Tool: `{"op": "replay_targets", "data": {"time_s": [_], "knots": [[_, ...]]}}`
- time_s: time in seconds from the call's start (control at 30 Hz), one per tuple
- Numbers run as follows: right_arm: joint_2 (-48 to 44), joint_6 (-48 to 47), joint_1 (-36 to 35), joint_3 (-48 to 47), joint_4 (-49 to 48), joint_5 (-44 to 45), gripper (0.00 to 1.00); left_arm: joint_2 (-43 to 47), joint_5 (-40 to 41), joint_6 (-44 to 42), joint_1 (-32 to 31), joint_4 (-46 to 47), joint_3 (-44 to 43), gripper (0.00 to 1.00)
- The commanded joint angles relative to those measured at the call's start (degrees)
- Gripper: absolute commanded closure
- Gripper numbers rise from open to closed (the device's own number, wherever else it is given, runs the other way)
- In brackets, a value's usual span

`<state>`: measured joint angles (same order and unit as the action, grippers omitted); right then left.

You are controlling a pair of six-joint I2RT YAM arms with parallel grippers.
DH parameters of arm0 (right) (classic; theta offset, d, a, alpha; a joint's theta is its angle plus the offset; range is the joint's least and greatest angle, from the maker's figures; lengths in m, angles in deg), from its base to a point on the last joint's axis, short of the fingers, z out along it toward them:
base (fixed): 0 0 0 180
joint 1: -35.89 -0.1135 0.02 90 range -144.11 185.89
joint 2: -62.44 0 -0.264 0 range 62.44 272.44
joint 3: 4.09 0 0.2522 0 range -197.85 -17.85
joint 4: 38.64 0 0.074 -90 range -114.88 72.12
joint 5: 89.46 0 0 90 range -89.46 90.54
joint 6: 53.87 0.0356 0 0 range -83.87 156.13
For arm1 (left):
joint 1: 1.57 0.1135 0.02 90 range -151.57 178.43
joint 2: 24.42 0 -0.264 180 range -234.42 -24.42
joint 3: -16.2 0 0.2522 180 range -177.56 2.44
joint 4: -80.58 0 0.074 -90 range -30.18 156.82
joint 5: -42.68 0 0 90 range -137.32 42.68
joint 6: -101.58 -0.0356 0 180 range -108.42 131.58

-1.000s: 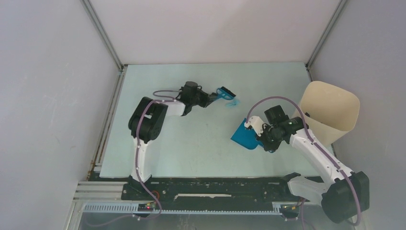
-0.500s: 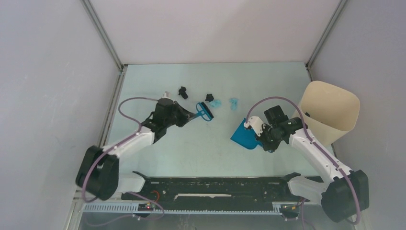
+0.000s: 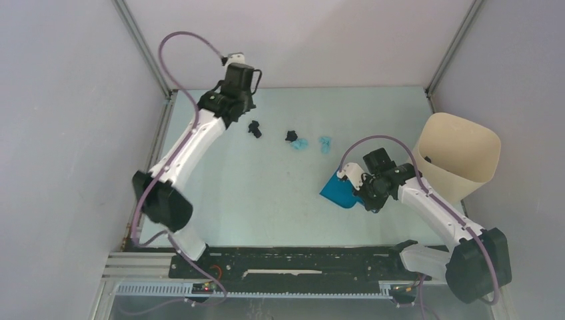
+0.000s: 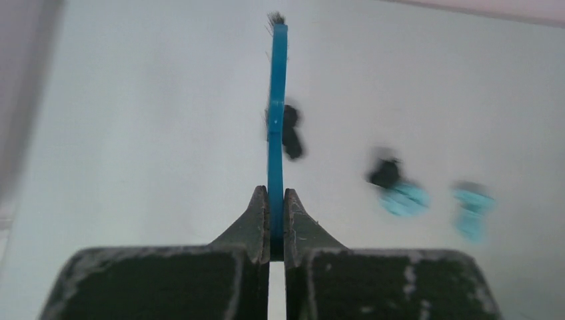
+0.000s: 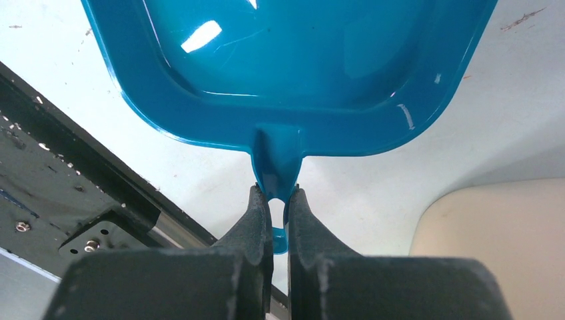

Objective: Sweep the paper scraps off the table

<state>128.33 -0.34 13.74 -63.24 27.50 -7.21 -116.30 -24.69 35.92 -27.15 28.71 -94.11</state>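
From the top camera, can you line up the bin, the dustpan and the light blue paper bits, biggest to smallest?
1. Beige bin.
2. Blue dustpan, though part of it is covered.
3. Light blue paper bits. Both look about the same size, so I won't rank one over the other.

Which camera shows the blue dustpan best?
The right wrist view: the dustpan is big and close, its handle pinched by the right gripper. The top view shows it small, partly under the arm. The left wrist view misses it.
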Motion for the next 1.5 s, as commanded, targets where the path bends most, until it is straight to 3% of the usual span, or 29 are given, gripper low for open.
{"op": "replay_targets", "data": {"time_s": [0.0, 0.1, 0.2, 0.37, 0.47, 0.67, 1.0, 1.1, 1.23, 1.33, 1.47], "knots": [[-0.6, 2.6, -1.9, -0.1, -2.1, 0.9, 1.00, -15.5, 19.9, -15.4, 0.0, -15.1, -12.4, 1.00], [-0.5, 3.6, -2.9, -0.1, -2.2, 0.9, 1.00, -29.4, 23.4, -20.5, 0.0, -22.3, -27.7, 1.00], [0.1, 4.1, -3.2, -0.1, -2.2, 1.7, 1.00, -37.2, 24.6, -26.3, 0.0, -22.8, -36.6, 1.00], [0.1, 4.3, -3.3, -0.1, -1.2, 1.6, 1.00, -41.5, 19.8, -31.4, -0.1, -20.2, -37.7, 1.00], [-0.2, 4.3, -3.2, 0.4, -1.5, 1.3, 1.00, -43.0, 17.7, -30.0, -0.7, -21.7, -37.5, 1.00], [1.1, 4.2, -3.2, 1.3, -2.3, 2.2, 1.00, -39.3, 5.5, -30.8, -5.2, -20.3, -27.5, 1.00], [4.4, 4.1, -2.7, 2.4, -1.0, 7.4, 1.00, -28.9, -13.1, -23.3, -12.9, -31.2, -22.2, 1.00], [3.8, 3.6, -1.8, 3.2, -1.5, 6.9, 1.00, -23.2, -13.1, -20.7, -14.9, -31.6, -17.9, 1.00], [4.0, 3.4, -0.7, 3.4, -1.6, 6.8, 1.00, -19.6, -10.3, -18.3, -15.4, -33.8, -21.3, 1.00], [4.1, 3.5, -0.4, 4.3, -2.3, 7.0, 1.00, -18.5, -10.8, -16.8, -15.4, -31.1, -25.2, 1.00], [4.5, 4.1, -0.1, 5.4, -3.0, 6.3, 1.00, -19.6, -18.3, -8.1, -14.0, -18.5, -25.7, 1.00]]}}
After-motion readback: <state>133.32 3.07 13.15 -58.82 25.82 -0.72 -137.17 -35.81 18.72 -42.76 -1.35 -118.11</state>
